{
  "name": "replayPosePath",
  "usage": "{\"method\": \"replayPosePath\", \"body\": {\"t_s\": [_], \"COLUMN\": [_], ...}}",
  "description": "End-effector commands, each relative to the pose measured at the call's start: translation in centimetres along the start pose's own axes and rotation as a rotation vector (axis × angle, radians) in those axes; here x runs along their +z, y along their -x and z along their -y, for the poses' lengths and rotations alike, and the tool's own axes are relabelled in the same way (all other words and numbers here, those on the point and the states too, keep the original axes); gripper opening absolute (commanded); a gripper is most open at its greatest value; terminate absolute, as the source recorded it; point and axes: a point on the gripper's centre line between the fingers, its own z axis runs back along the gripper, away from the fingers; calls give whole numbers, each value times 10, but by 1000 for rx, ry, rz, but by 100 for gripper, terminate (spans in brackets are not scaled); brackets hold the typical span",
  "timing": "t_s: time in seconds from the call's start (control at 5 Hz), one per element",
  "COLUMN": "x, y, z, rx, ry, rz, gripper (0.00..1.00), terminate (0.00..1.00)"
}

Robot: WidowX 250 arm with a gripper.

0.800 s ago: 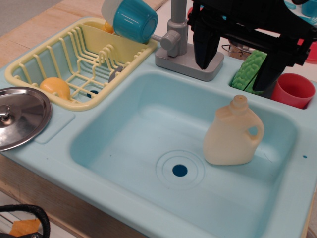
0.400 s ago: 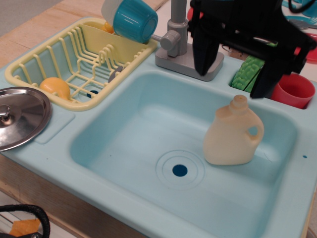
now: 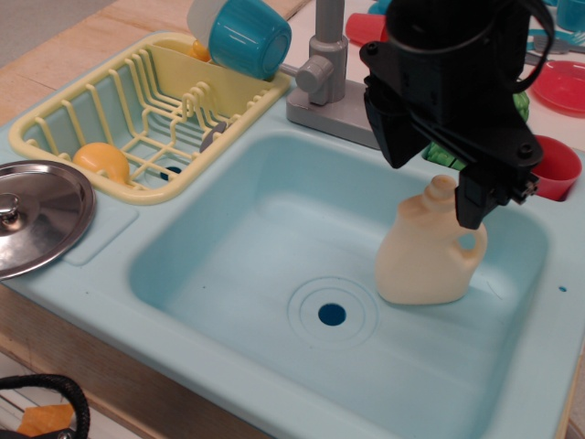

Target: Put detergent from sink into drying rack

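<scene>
The gripper [image 3: 437, 187] hangs wide open, holding nothing, straddling the cap of the detergent [image 3: 428, 251] standing upright in the sink [image 3: 228, 265]; I'd drop lower and squeeze the neck squarely.

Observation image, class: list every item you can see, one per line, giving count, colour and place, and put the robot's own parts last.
detergent: one, cream-beige jug, upright in the sink's right half.
sink: one, light turquoise, centre, with a dark-blue drain.
faucet: one, grey, behind the sink.
drying rack: one, pale yellow, upper left.
blue cup: one, teal, tipped at the rack's far right corner.
yellow toy: one, yellow-orange, in the rack's near end.
metal lid: one, silver, left edge.
red cup: one, red, right of the sink.
green toy: one, green, mostly hidden behind the pincer.
pincer: one, black, open, fingers on either side of the detergent's cap.
</scene>
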Motion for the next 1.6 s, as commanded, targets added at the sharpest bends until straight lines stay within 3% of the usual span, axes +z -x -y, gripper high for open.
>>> {"method": "replayPosePath", "body": {"t_s": [0.0,0.6,0.8,1.4], "x": [-7,-34,-43,-44], "y": [-6,21,22,22], "z": [-10,-10,-14,-12], "rx": [-23,47,54,125], "ry": [35,114,131,138], "rz": [74,129,135,144], "gripper": [100,100,0,0], "terminate": [0,0,0,0]}}
